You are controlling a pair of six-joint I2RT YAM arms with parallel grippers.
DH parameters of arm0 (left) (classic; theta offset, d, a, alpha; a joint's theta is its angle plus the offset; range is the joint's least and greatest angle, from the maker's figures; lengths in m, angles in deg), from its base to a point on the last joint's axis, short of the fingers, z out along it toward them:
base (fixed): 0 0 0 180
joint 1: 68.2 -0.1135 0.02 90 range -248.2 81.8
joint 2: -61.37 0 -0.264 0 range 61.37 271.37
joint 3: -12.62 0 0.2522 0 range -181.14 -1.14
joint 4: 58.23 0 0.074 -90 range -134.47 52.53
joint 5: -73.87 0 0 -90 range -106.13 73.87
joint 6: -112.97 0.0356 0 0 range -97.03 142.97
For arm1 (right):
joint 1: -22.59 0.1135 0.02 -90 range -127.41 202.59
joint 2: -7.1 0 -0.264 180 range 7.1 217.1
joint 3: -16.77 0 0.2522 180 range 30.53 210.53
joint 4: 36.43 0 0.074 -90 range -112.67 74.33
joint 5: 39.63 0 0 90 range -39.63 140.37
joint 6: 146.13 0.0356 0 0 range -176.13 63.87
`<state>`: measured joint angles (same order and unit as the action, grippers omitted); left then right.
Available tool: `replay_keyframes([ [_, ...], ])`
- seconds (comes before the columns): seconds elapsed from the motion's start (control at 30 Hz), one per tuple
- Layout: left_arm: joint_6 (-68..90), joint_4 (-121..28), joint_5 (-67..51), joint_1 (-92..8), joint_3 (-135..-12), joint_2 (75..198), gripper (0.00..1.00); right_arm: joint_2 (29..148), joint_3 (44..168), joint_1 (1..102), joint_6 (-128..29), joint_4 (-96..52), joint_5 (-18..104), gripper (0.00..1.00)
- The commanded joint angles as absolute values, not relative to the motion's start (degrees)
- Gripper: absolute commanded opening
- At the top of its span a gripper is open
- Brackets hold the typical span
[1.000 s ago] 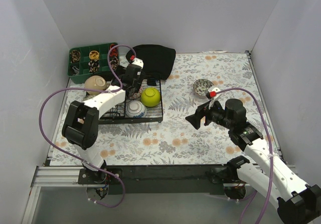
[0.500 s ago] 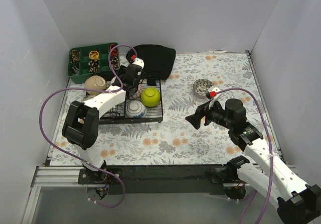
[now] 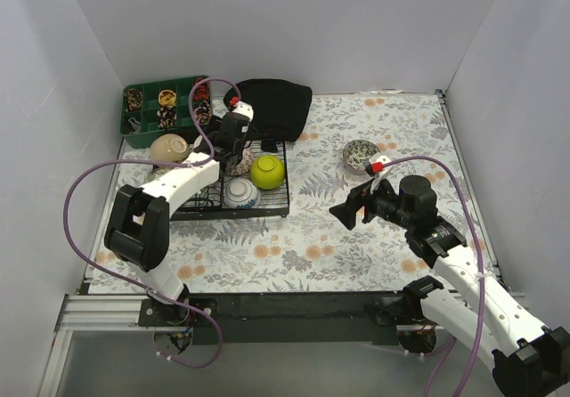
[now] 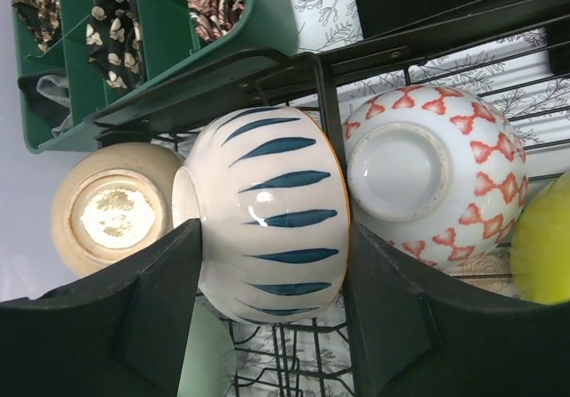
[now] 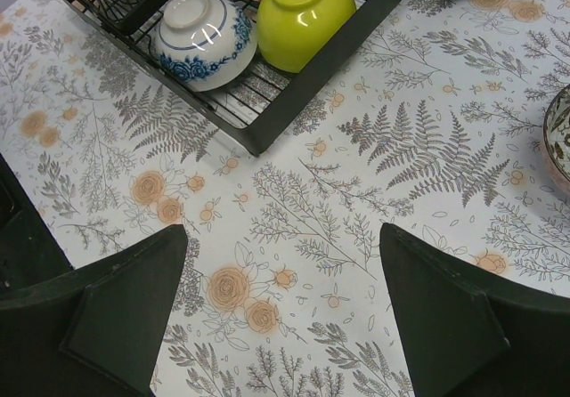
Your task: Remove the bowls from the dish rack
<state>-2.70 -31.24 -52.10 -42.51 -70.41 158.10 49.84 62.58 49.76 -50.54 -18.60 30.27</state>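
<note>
My left gripper (image 4: 267, 317) is shut on a white bowl with blue stripes (image 4: 267, 228), held on its side over the back of the black wire dish rack (image 4: 294, 361); in the top view this gripper (image 3: 232, 139) is at the rack's far edge. A red-patterned bowl (image 4: 436, 174) lies beside it. A lime-green bowl (image 3: 267, 171) and a blue-floral bowl (image 3: 240, 192) sit upside down in the rack (image 3: 276, 212). A beige bowl (image 3: 169, 148) rests in the left end of the rack. My right gripper (image 3: 352, 208) is open and empty above the floral table, right of the rack.
A green compartment tray (image 3: 142, 112) stands at the back left, a black cloth (image 3: 276, 103) behind the rack. A dark patterned bowl (image 3: 361, 154) sits on the table at the right. White walls enclose the table on three sides.
My left arm has shifted slightly left and back with the striped bowl in its jaws. The right arm has not moved.
</note>
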Motion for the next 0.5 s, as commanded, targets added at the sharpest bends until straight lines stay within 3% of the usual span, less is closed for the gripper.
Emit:
replay_keyframes([
  [0.0,-2.2,-29.1,-54.6,-42.2,-71.3,152.3,0.1,49.9,62.6,50.0,-51.5,-21.1,29.2,0.97],
  [0.47,-11.4,-22.9,-49.6,-42.2,-71.2,145.5,0.0,53.9,63.0,51.1,-50.8,-26.8,19.8,0.96],
])
